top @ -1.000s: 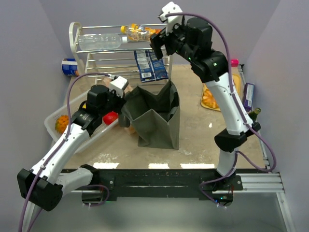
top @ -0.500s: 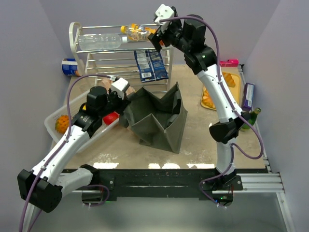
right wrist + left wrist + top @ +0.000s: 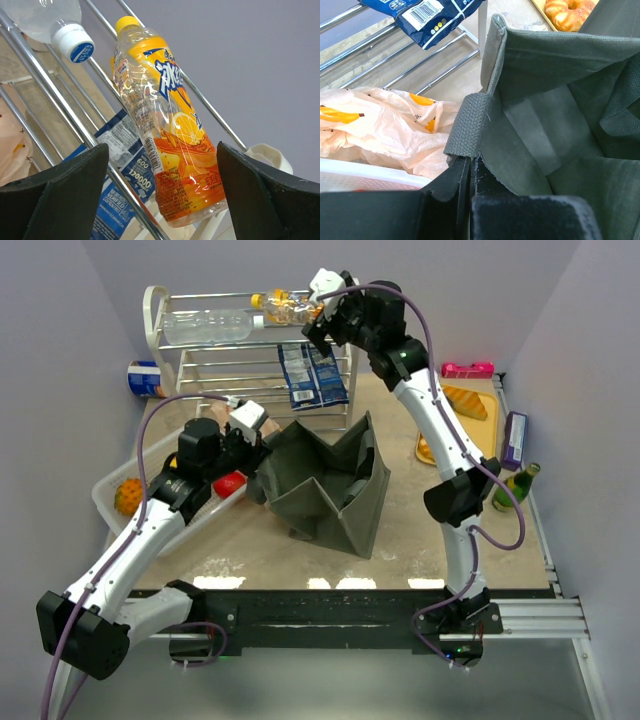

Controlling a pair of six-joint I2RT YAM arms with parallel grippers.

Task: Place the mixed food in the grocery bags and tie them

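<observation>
The dark olive tote (image 3: 330,485) stands open mid-table. My left gripper (image 3: 256,443) is shut on its left handle strap (image 3: 467,130), with the jaws (image 3: 470,167) pinching the fabric at the rim. The peach plastic bag (image 3: 375,125) lies crumpled just left of the tote. On the wire rack lie a clear bottle (image 3: 205,327), an orange-filled bottle (image 3: 285,308) and blue snack packets (image 3: 312,375). My right gripper (image 3: 316,328) is open at the rack. Its fingers (image 3: 65,192) straddle the lower part of the orange bottle (image 3: 170,145) without touching it.
The chrome rack (image 3: 160,335) stands at the back left. A white slatted tray (image 3: 110,502) on the left holds an orange fruit (image 3: 128,495) and a red fruit (image 3: 230,483). A yellow tray with bread (image 3: 455,405), a purple box (image 3: 515,440) and a green bottle (image 3: 510,485) stand on the right.
My right arm has moved down at the rack, bringing its open fingers around the orange bottle. The tote has shifted and tilted slightly right. My left gripper keeps its hold.
</observation>
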